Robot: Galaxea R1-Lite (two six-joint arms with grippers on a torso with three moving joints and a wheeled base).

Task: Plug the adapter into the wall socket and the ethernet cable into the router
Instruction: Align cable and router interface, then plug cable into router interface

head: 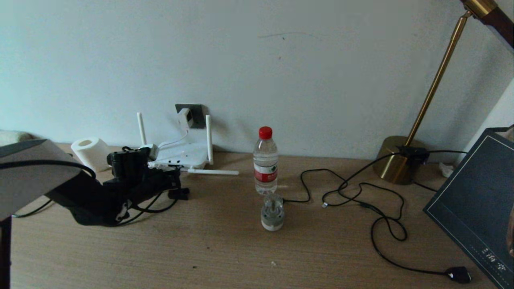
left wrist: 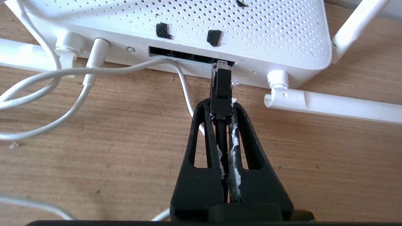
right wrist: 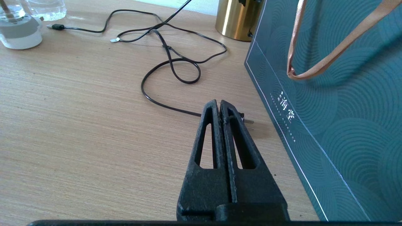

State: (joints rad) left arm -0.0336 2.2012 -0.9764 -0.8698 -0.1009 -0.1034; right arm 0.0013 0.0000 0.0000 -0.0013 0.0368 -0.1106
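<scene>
Ethernet cable [left wrist: 221, 86] sits clamped in our left gripper [left wrist: 221, 110], jaws pressed together on the black boot just behind the clear connector, whose tip meets the dark port strip along the router [left wrist: 251, 34] edge; we cannot tell whether it is seated. We see the adapter [head: 185, 117] on the wall socket [head: 195, 115] above the router, its white cord [left wrist: 44, 75] running down to the router's back. Our right gripper [right wrist: 219, 108] hangs low over the desk [right wrist: 78, 125] beside a dark gift bag [right wrist: 339, 103], jaws together on nothing, near a black plug [head: 459, 275].
</scene>
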